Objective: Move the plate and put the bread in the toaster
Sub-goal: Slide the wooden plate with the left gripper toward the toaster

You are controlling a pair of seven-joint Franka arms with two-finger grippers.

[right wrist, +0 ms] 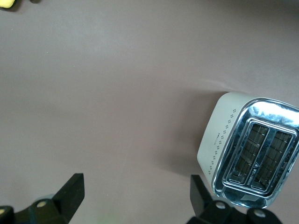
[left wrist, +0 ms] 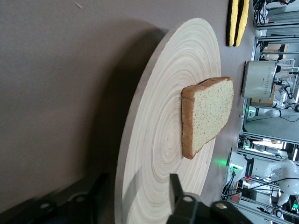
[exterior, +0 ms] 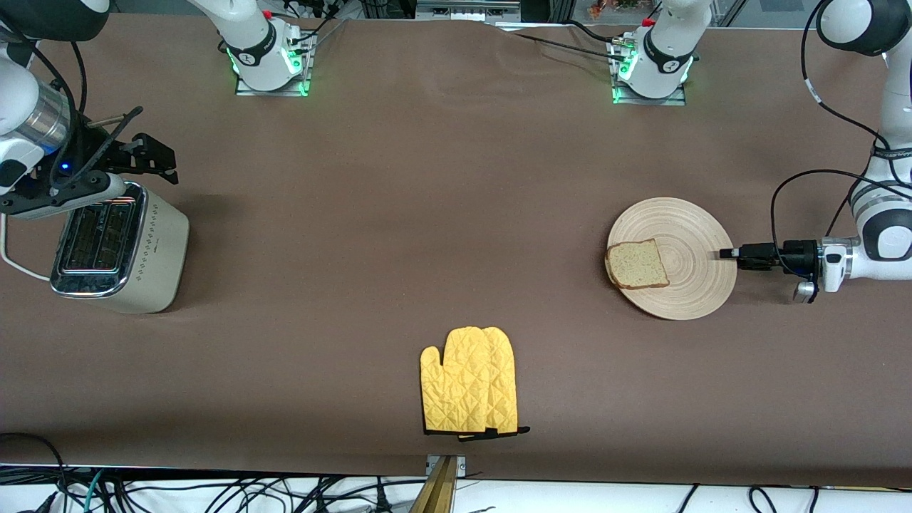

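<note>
Nearest the front camera, on the table (exterior: 427, 214): yellow oven mitt (exterior: 470, 381), lying flat, well apart from everything else and of no use to the step in hand.

Farther up, toward the left arm's end: plate (exterior: 687, 228), flat on the table, carrying the bread (exterior: 638, 264). One slice only, lying off-centre near the rim that faces the right arm's end, crust overhanging that rim slightly or just reaching it. Left tool (exterior: 725, 253) low at the other rim, spread, fingers (left wrist: 177, 191) straddling the edge, one above the wood and one at the table side, not yet pinching.

Step in hand, by the look of it: grip the rim and move the plate. To do it well: seat the rim deep between the fingers before pressing together. Keep the plate level and slide or lift slowly, since a loose slice that near the edge could slip off with a tilt or a jerk. Steer clear of the mitt.

At about the same depth, at the right arm's end: toaster (exterior: 125, 249), upright, both slots (exterior: 96, 239) empty as far as can be seen. Right tool (exterior: 167, 164) waiting in the air over the table just beside it, spread wide, holding nothing.
</note>
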